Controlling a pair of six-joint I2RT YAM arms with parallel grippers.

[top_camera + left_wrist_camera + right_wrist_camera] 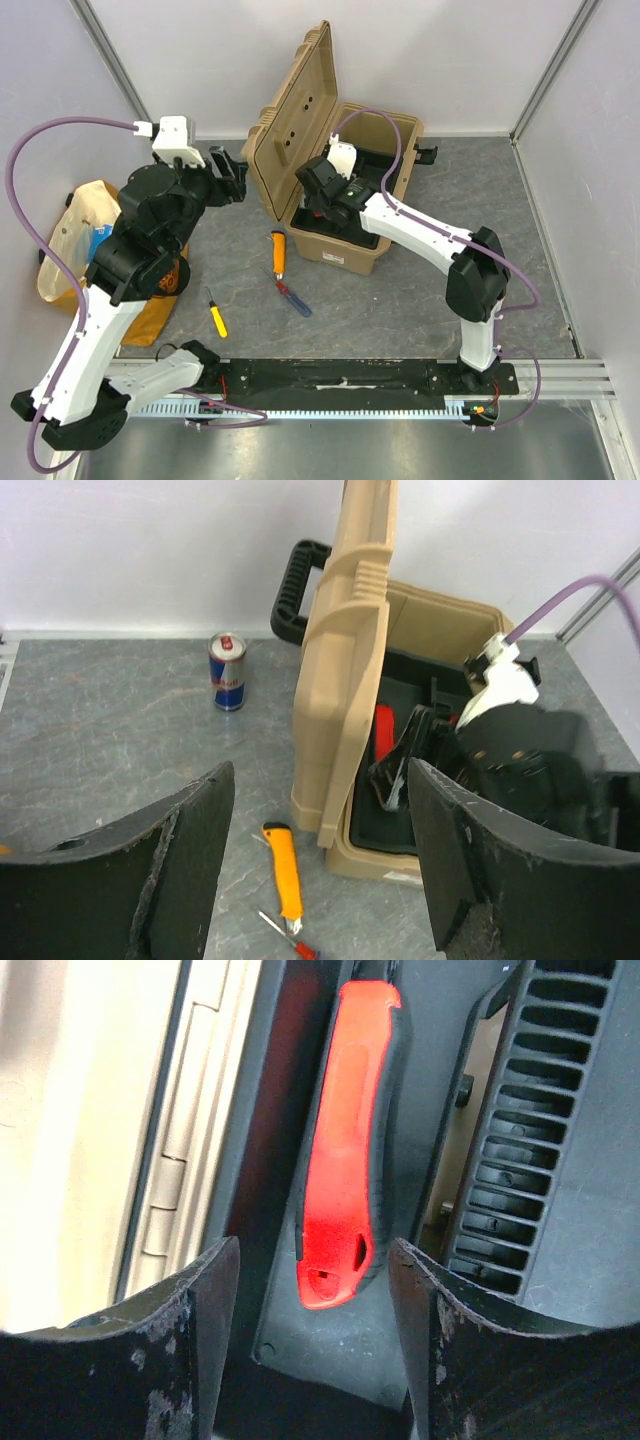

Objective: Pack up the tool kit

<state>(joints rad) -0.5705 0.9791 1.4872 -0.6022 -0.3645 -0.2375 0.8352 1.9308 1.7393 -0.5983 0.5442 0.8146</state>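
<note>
Right pincer point(312, 1265) is down inside the open tan toolbox point(392, 128), fingers apart either side of the red knife point(345, 1140) lying in the black tray point(265, 1160). Left pincer point(320, 780) hangs spread and empty left of the toolbox. Yellow screwdriver point(216, 316) and orange utility knife point(279, 250) lie on the counter point(400, 300).

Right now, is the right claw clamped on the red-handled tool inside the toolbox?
No: the red-handled tool lies in the black tray with a gap to each finger of the right claw.
</note>
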